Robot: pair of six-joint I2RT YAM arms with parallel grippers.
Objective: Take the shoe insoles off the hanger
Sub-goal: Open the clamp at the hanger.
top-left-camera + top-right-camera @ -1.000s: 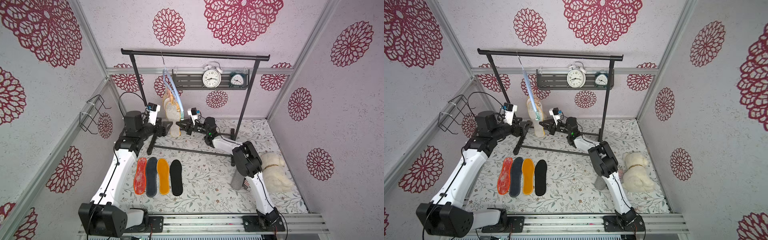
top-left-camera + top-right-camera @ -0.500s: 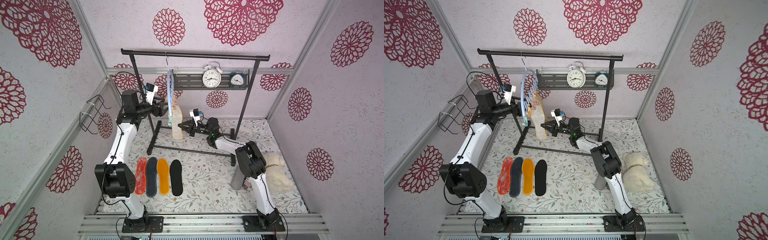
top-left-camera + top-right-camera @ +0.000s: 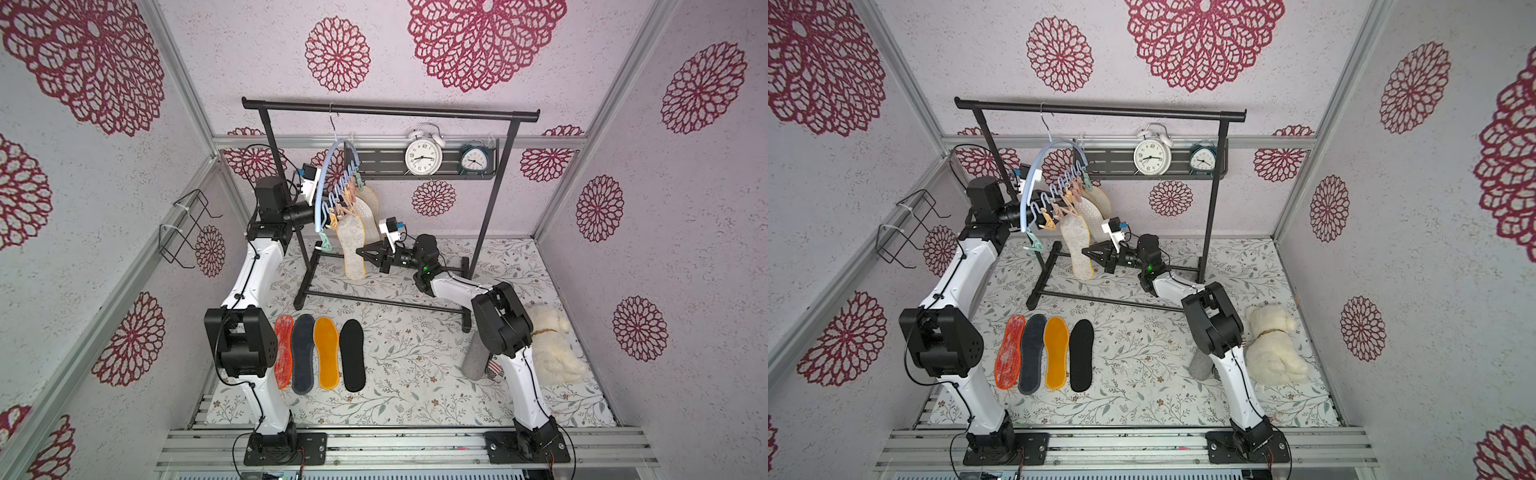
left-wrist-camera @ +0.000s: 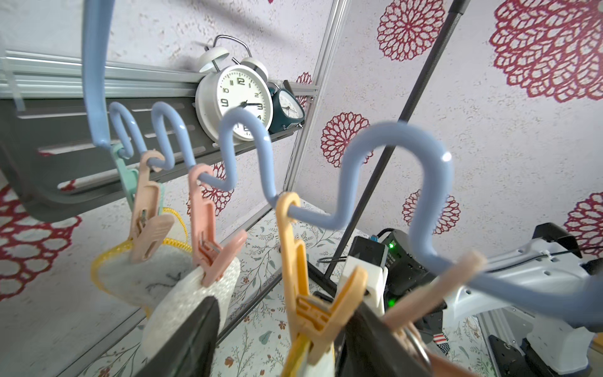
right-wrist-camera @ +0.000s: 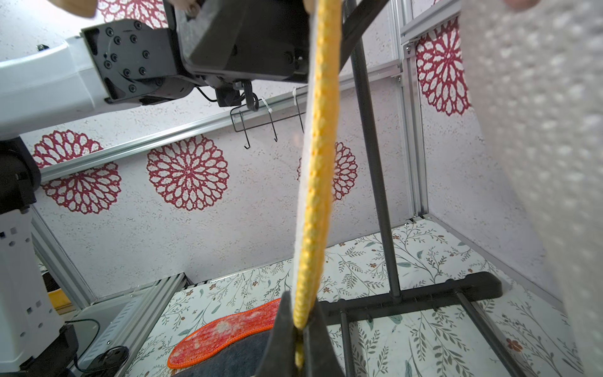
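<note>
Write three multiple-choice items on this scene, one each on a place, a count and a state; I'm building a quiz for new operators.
1. Where is the white clock?
A) on the table
B) on the wall shelf
C) hanging from the rack's bar

2. How many insoles lie on the table?
A) two
B) six
C) four

3. What is the right tool doing?
A) shut on a hanging insole
B) open, touching nothing
C) shut on a clothespin

Answers:
1 B: the clock stands on the dark shelf at the back wall.
2 C: orange, grey, yellow and black ones lie side by side.
3 A: the right wrist view shows its jaws pinching the insole's yellow edge.
</note>
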